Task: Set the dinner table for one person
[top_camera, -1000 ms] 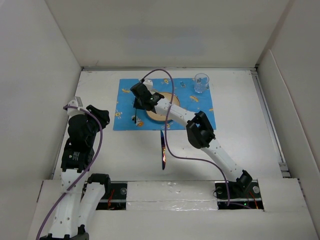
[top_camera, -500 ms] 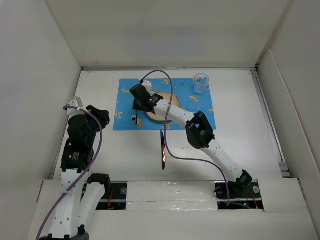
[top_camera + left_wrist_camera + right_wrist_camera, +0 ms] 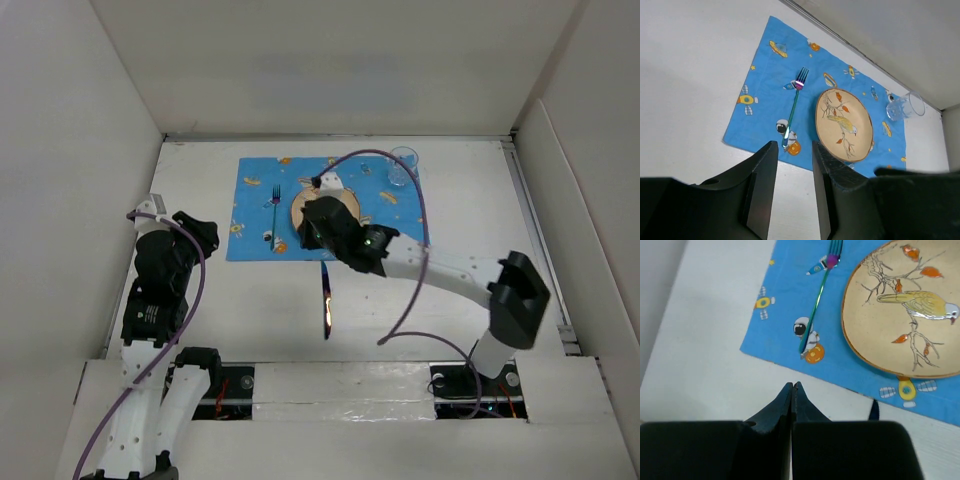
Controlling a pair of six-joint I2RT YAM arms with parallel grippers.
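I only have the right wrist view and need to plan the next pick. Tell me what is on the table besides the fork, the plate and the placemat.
Observer: A clear glass stands at the placemat's far right corner.
Operator: Report any knife.
Observer: A knife lies on the bare dinner table, just off the placemat's near edge, running near to far.
Operator: Give me the left gripper.
Observer: The left gripper is open and empty, on the table's left side, touching nothing.
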